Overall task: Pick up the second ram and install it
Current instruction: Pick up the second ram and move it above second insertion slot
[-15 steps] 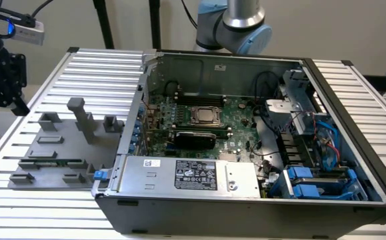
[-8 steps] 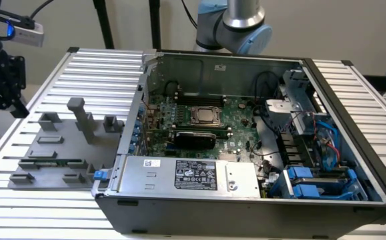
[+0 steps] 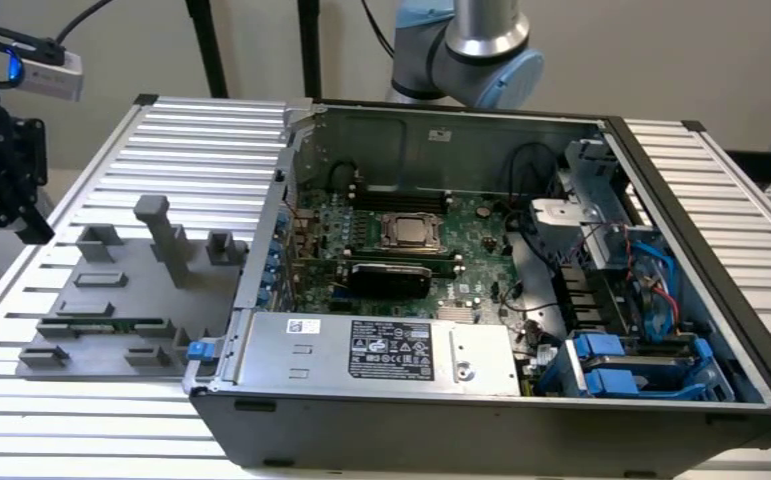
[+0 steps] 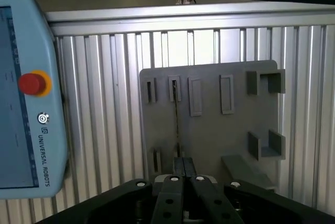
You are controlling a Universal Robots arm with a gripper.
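**While the second ram lies in its tray, the pincer is clenched on nothing**

As I scan the exterior view, the biggest thing is the slatted metal table [image 3: 705, 190], which runs right across the picture. The open computer case [image 3: 492, 420] sits on it, filling the middle and out to four o'clock. Inside the case, the green motherboard [image 3: 472, 215] lies flat near the centre of the dial. The arm [image 3: 479, 45] comes in at twelve o'clock, behind the case's back wall.

On the wrist view I've got the pale blue teach pendant [image 4: 31, 103] resting on the slats, red button showing. It lies just beside the grey fixture plate [image 4: 209, 130], not on it. In the exterior view that plate sits at eight o'clock, right beside the case's side wall, with grey blocks standing on it.

Now the gripper [image 4: 184, 162]. Its two black fingers are pressed tight together with nothing between them, so it's clenched and empty. It hangs over the edge of the plate.

And the second ram [image 3: 105, 325]: in the exterior view it's the thin green strip in the plate's holder, down at eight o'clock, well apart from the motherboard. On the wrist view I see it edge-on [image 4: 176, 124], seated in one slot of the plate. One end looks close to the fingertips, but they don't touch.
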